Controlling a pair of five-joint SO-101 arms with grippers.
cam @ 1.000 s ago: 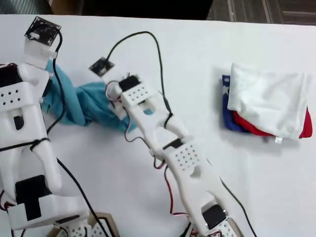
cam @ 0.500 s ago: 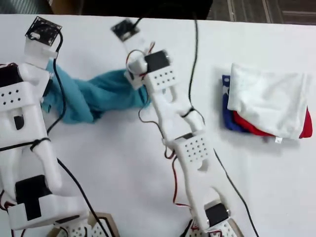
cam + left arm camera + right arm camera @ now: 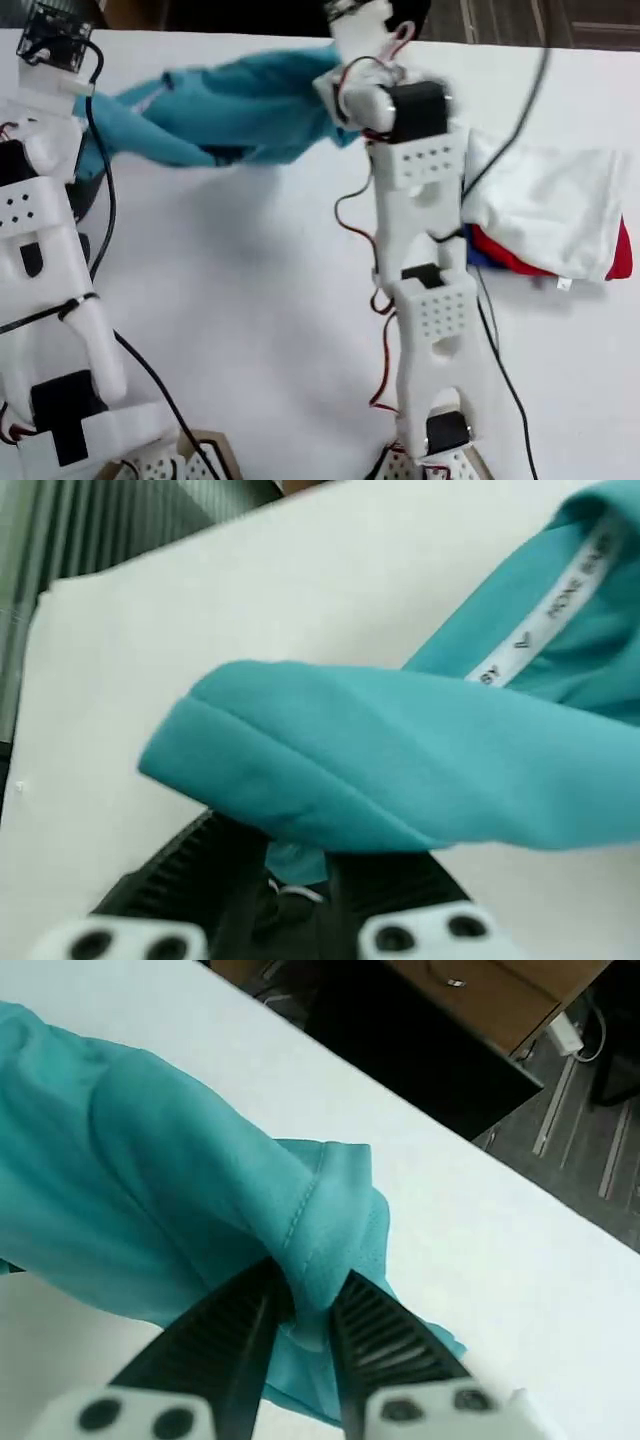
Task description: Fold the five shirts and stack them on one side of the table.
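Note:
A teal shirt (image 3: pixel 235 110) hangs stretched above the table between my two arms. My right gripper (image 3: pixel 305 1310) is shut on one bunched end of the teal shirt (image 3: pixel 160 1180), at the far middle of the table. My left gripper (image 3: pixel 295 865) is shut on the other end of the teal shirt (image 3: pixel 400 750), at the far left. In the high view the right gripper (image 3: pixel 335 95) and left gripper (image 3: pixel 85 130) hold it taut. A stack of folded shirts (image 3: pixel 545 205), white over red over blue, lies at the right side.
The white table (image 3: pixel 240 300) spreads between the arms. Its far edge (image 3: pixel 200 35) runs close behind the lifted shirt. Cables trail from both arms. A dark cabinet and floor lie beyond the table in the right wrist view.
The right arm has swung away and to the right with its end of the teal shirt, lifting the shirt off the table and stretching it out. The left arm has shifted slightly farther back.

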